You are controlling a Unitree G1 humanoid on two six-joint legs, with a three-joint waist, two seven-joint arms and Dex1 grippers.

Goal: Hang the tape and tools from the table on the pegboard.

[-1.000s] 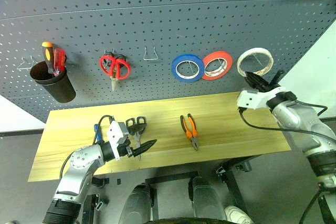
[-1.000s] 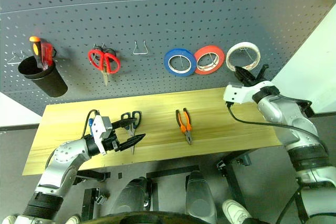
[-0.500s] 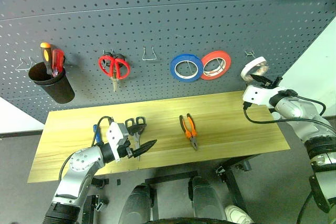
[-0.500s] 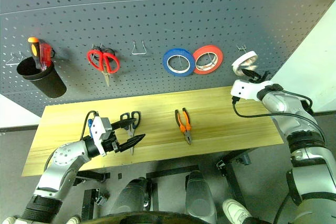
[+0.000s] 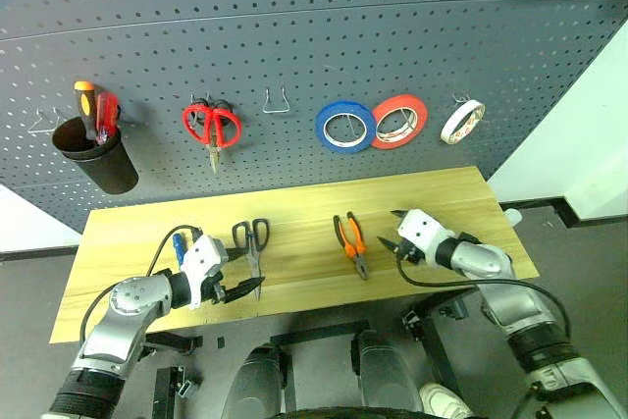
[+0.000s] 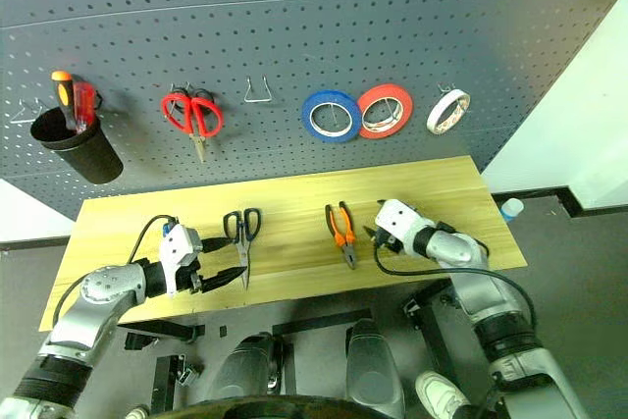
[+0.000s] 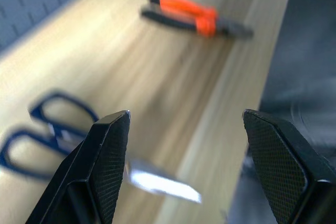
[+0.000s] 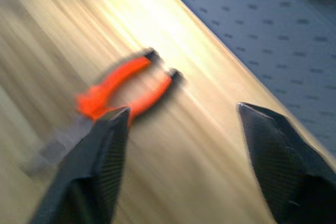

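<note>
3 tape rolls on pegboard, 3 tools on table.

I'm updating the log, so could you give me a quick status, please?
Both grippers open, empty. Tape hung on pegboard. Pliers, scissors, blue-handled tool on table.

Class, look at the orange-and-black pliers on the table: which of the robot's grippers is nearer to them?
Right. The right gripper hovers open just beside the pliers, toward the table's right end; the left gripper is open farther off, by the scissors.
</note>
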